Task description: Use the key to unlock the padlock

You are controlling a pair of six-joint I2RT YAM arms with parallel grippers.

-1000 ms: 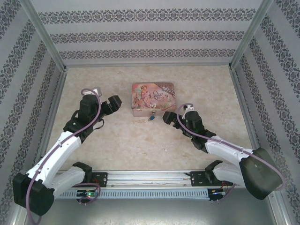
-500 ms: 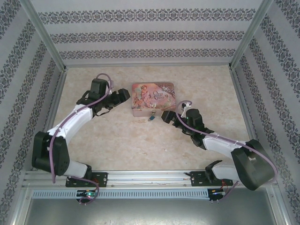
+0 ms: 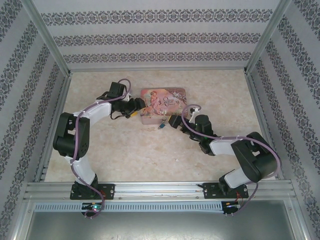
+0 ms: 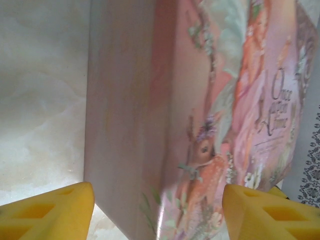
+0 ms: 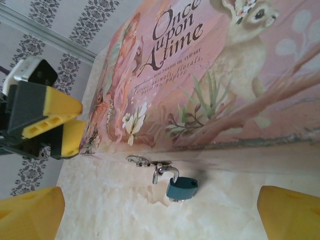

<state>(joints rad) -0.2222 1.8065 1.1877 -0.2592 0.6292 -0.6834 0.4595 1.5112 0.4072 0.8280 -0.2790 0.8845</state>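
Note:
The padlock (image 5: 182, 187), teal with a thin silver shackle, hangs at the front wall of the pink illustrated tin (image 5: 225, 75) and rests on the table. Its shackle hooks a silver clasp (image 5: 161, 166). A thin silver piece (image 5: 135, 160) lies just left of it; I cannot tell whether that is the key. From above, the padlock (image 3: 162, 127) sits below the tin (image 3: 163, 102). My right gripper (image 5: 160, 222) is open, a short way to the right of the padlock. My left gripper (image 4: 157, 215) is open around the tin's left end.
Patterned walls and metal frame posts (image 3: 47, 40) enclose the beige table (image 3: 130, 155). Left of the tin in the right wrist view, the left gripper's yellow pads (image 5: 50, 120) are close to its end. Bare table lies in front of the padlock.
My left arm has swung forward and right, bringing its gripper up to the tin's left end. My right gripper has crept left toward the padlock. Tin and padlock have stayed put.

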